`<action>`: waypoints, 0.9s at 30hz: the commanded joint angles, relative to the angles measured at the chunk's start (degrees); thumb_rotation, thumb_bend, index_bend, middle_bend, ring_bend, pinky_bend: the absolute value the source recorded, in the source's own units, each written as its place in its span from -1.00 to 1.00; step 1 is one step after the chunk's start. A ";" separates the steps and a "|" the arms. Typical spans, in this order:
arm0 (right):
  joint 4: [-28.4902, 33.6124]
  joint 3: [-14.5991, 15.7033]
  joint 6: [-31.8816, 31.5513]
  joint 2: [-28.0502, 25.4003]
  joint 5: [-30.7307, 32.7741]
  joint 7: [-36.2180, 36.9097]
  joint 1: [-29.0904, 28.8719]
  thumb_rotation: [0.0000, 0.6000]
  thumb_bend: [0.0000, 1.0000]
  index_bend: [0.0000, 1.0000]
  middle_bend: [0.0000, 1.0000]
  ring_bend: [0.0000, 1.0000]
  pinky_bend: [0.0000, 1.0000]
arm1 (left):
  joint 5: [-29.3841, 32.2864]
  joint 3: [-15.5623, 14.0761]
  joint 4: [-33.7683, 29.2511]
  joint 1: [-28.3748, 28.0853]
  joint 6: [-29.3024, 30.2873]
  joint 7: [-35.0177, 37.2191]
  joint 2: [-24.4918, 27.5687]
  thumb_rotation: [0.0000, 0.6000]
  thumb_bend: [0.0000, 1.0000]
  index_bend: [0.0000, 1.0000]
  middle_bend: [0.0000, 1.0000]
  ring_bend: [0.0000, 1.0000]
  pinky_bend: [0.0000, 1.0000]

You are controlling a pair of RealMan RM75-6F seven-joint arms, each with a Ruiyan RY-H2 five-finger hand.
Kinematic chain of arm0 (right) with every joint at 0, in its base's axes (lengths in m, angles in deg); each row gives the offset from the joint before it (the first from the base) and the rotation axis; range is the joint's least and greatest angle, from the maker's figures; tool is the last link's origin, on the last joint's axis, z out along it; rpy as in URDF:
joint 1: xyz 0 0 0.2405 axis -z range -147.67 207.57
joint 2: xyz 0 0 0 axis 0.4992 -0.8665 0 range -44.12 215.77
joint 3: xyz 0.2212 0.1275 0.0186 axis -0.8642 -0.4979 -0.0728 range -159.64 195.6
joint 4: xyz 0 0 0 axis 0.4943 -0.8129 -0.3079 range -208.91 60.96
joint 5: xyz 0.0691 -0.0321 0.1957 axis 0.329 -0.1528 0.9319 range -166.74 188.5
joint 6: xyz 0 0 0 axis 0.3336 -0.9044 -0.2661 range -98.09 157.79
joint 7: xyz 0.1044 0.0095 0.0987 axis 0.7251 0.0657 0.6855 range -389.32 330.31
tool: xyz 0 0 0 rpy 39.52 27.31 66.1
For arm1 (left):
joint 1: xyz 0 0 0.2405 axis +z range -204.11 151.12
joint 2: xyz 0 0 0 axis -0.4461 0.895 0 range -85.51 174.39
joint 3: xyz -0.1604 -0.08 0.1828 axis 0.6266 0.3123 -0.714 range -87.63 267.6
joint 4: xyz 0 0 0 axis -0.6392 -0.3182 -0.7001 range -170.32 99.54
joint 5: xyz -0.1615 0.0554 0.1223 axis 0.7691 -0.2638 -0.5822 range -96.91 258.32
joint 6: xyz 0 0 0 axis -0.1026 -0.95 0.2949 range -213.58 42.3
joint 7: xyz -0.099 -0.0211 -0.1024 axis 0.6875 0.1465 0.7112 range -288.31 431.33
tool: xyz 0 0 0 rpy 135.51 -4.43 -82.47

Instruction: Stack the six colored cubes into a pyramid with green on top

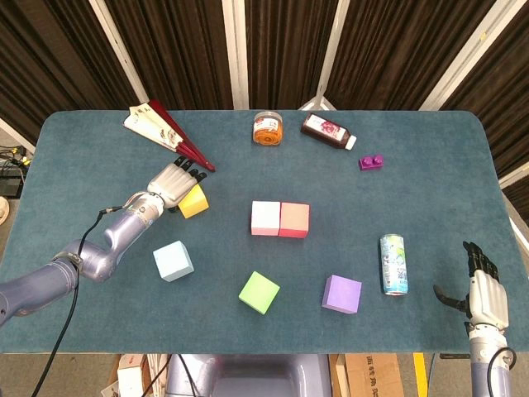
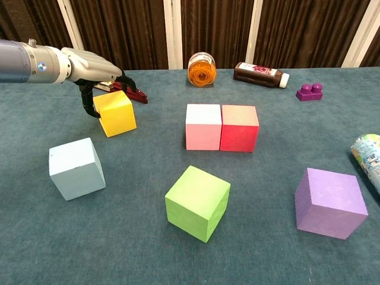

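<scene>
Left hand (image 1: 171, 184) is over the yellow cube (image 1: 195, 201), palm down, fingers draped across the cube's top and far side, thumb curled at its near-left face in the chest view. Whether the fingers are truly pressing on it I cannot tell, and the cube sits flat on the teal counter (image 1: 430, 182).

Working outward from that hand: at 12 o'clock, just beyond the fingertips, lies a folded red fan (image 1: 164, 130), its tip close to the yellow cube. At 6 o'clock from the hand sits the pale blue cube (image 1: 173, 260), well apart. At 3 o'clock, mid-counter, the pink cube (image 1: 265, 217) and the red cube (image 1: 294, 219) stand side by side, touching, pink on the left. Toward 5 o'clock, nearer the front edge, the green cube (image 1: 259, 292) rests alone, turned a little askew; further right sits the purple cube (image 1: 341, 294). None of the six is stacked.

Along the far edge, at 12 o'clock from the pink-and-red pair, an orange jar (image 1: 267, 128) lies on its side, a dark bottle (image 1: 328, 131) lies on its side to its right, and a small purple brick (image 1: 371, 161) sits further right. A drink can (image 1: 393, 264) lies just right of the purple cube.

Right hand (image 1: 484, 293) hovers over the front-right corner, fingers spread and straight, holding nothing.
</scene>
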State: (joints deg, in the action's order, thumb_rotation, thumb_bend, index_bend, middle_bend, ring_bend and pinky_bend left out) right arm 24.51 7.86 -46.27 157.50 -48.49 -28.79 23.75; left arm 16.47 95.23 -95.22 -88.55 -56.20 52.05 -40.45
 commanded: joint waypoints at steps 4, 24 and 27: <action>-0.11 -0.10 0.69 0.02 0.07 0.34 -0.03 1.00 -0.46 -0.96 -0.94 -1.00 -1.00 | -0.19 0.17 0.05 0.01 0.96 0.22 0.02 1.00 -0.42 -0.43 -0.34 -1.00 -1.00; 0.22 -0.38 1.86 -1.00 -1.40 3.36 0.58 1.00 -0.45 -0.96 -0.94 -1.00 -1.00 | 24.33 0.57 -30.69 8.14 22.35 -13.25 16.47 1.00 -0.41 -0.38 -0.25 -1.00 -1.00; 0.22 -0.18 2.38 -1.15 -2.02 4.01 0.54 1.00 -0.46 -0.96 -0.94 -1.00 -1.00 | 30.45 -0.20 -35.69 8.96 28.83 -18.50 18.15 1.00 -0.41 -0.38 -0.25 -1.00 -1.00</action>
State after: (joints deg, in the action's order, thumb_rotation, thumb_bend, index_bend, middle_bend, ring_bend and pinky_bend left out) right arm 24.73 7.62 -44.03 156.42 -50.36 -24.93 24.30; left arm 40.02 95.59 -124.73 -81.86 -34.63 39.67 -25.85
